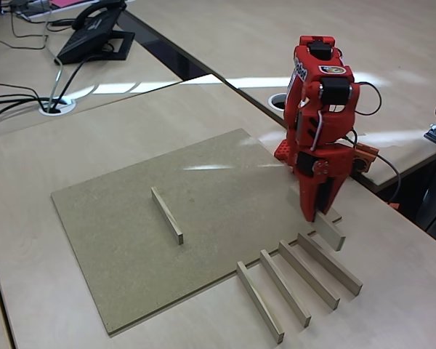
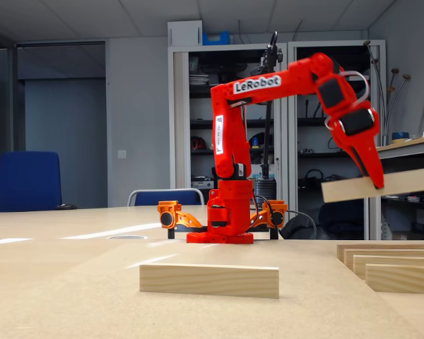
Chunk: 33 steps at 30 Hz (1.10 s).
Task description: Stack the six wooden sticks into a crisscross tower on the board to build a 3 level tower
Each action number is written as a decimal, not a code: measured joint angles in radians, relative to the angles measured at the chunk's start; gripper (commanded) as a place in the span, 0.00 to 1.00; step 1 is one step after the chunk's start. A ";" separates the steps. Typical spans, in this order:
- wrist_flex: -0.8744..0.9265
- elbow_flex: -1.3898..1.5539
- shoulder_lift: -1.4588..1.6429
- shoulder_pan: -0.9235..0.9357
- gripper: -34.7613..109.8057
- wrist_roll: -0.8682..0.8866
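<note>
A red robot arm's tool (image 2: 371,185) is gripping one wooden stick (image 2: 376,186), lifting it clear of the desk (image 1: 392,313). One stick (image 1: 166,214) is lying alone on the tan board (image 1: 116,247). Four sticks (image 1: 298,283) are lying in a row beside the board. A telephone (image 1: 94,33) and cables (image 1: 14,98) are sitting far behind.

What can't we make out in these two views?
- Red two-finger gripper: in both fixed views the fingertip contact on the held pale wooden stick is hidden by the fingers.
- That stick's middle: covered by the gripper from above.
- Four pale waiting sticks: cut off by the right edge in the low view.
- Brownish-tan fibreboard board: edges indistinct in the low view.
</note>
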 measured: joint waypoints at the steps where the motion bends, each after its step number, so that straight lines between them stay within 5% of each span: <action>1: 0.014 0.000 0.000 0.049 0.24 -0.064; 8: 0.064 -0.008 -0.040 0.417 0.24 -0.457; 15: 0.133 -0.025 -0.127 0.678 0.24 -0.672; 24: 0.204 0.009 -0.172 0.769 0.24 -0.726; 33: 0.094 0.141 -0.170 0.750 0.24 -0.770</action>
